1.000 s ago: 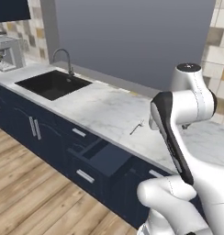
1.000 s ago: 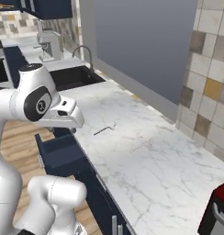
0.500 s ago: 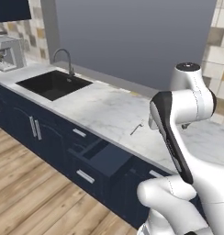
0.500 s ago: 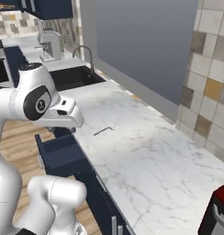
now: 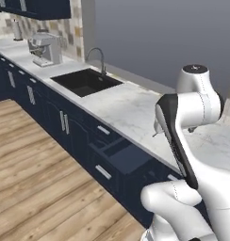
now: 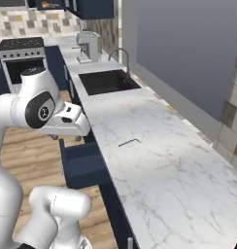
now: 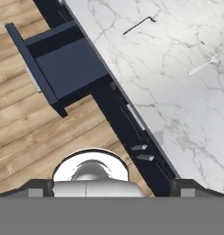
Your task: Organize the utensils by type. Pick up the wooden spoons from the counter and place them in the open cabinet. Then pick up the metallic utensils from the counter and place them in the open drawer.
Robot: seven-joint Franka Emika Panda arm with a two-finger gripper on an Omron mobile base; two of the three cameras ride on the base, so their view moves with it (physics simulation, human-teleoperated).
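Close in, find the gripper (image 6: pixel 67 138) hanging over the floor just in front of the open drawer (image 6: pixel 84 164), pointing straight down. Read the jaws as spread wide, fingertips (image 7: pixel 39 187) far apart at the bottom of the hand view, pinching nothing and touching nothing.

Just past the gripper, see the open drawer pulled well out from the navy base cabinets (image 5: pixel 65 127), its box a flat navy blue, its front toward the wooden floor (image 7: pixel 22 137).

Directly behind the drawer, meet the counter (image 6: pixel 154 194), white marble with grey veins. On it, spot the metallic utensils lying flat and apart from each other: a thin dark bent one (image 6: pixel 129 142) a little way in from the counter edge, right behind the drawer, and a pale fork (image 6: pixel 168 166) deeper in from the drawer and off to the right of it, toward the wall. In the hand view, pick out the same pair, the bent one (image 7: pixel 141 22) and the fork (image 7: pixel 205 64), both well clear of the drawer.

Farther along the counter, left of the drawer, note a black sink (image 5: pixel 86 81) with a curved tap (image 5: pixel 99 56) behind it. Beyond that, farther from the drawer, a grey coffee machine (image 5: pixel 45 49), then a stove (image 6: pixel 21 56). Highest and farthest from the drawer, a navy wall cabinet (image 6: pixel 91 7), too cropped to judge whether open.
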